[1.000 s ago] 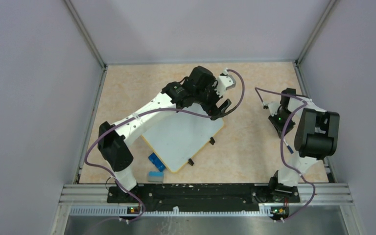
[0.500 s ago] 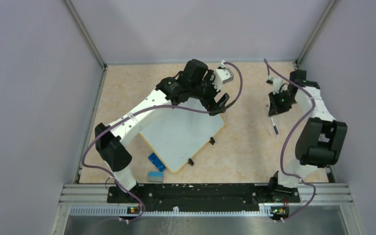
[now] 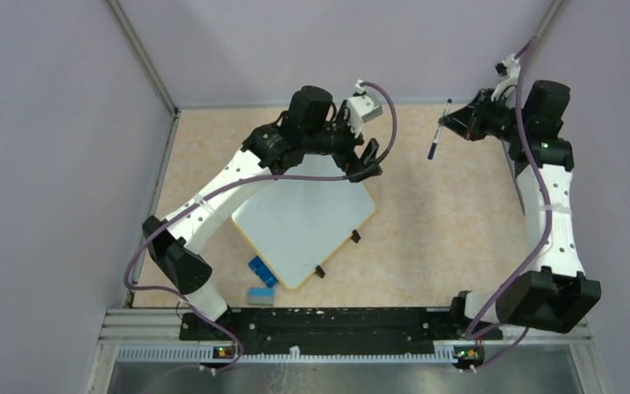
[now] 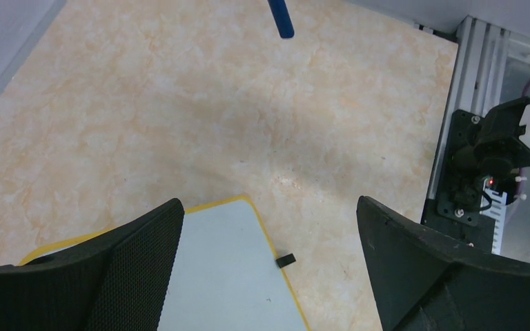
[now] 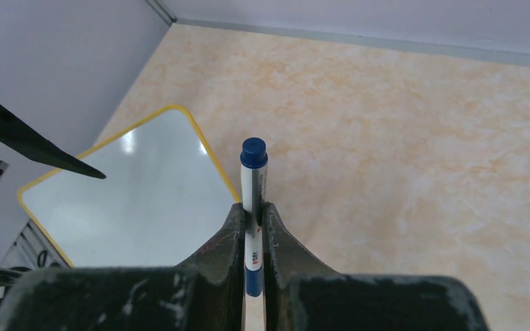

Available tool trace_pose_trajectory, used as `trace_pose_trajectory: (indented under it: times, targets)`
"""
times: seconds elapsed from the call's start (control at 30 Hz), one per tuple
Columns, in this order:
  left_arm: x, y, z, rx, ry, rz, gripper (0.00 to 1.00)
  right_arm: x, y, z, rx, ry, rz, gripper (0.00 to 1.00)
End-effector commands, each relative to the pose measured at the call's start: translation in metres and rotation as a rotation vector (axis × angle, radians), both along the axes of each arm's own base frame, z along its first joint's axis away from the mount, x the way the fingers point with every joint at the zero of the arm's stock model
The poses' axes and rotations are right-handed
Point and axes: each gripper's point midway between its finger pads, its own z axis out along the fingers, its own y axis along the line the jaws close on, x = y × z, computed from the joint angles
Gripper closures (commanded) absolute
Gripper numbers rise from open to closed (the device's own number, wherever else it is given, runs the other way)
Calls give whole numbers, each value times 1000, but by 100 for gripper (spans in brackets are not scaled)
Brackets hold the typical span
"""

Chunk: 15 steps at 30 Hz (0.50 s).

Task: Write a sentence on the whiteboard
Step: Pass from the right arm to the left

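The whiteboard [image 3: 303, 226] lies flat on the table, turned at an angle, with a yellow rim and two black clips on its right edge. Its face is blank; no blue sentence shows on it. My left gripper [image 3: 363, 162] is open and empty, high over the board's far right corner [image 4: 228, 269]. My right gripper [image 3: 453, 123] is shut on a white marker with a blue cap [image 3: 437, 131], held high near the back right corner. In the right wrist view the marker [image 5: 253, 176] sticks out between the shut fingers, with the board [image 5: 131, 193] below left. Its blue end [image 4: 281, 15] shows in the left wrist view.
A blue block [image 3: 262, 272] and a pale blue block [image 3: 260, 295] lie by the board's near left edge. Grey walls close in the table at left, back and right. A metal rail [image 3: 336, 324] with the arm bases runs along the near edge.
My right arm has lifted the marker off the table and swung it up and back toward the far right corner. My left gripper has risen straight up over the board's corner.
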Motion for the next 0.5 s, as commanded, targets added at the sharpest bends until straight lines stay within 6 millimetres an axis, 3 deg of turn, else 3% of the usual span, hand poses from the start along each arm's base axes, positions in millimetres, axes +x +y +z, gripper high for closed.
trace_pose_trajectory:
  times: [0.0, 0.27, 0.47]
  targets:
    - [5, -6, 36, -125, -51, 22, 1, 1, 12, 43, 140, -84, -95, 100]
    - [23, -30, 23, -135, -75, 33, 5, -8, 34, 39, 218, 0, -123, 100]
    - [22, -49, 15, -159, -55, 8, 10, -15, 44, 31, 273, 18, -130, 100]
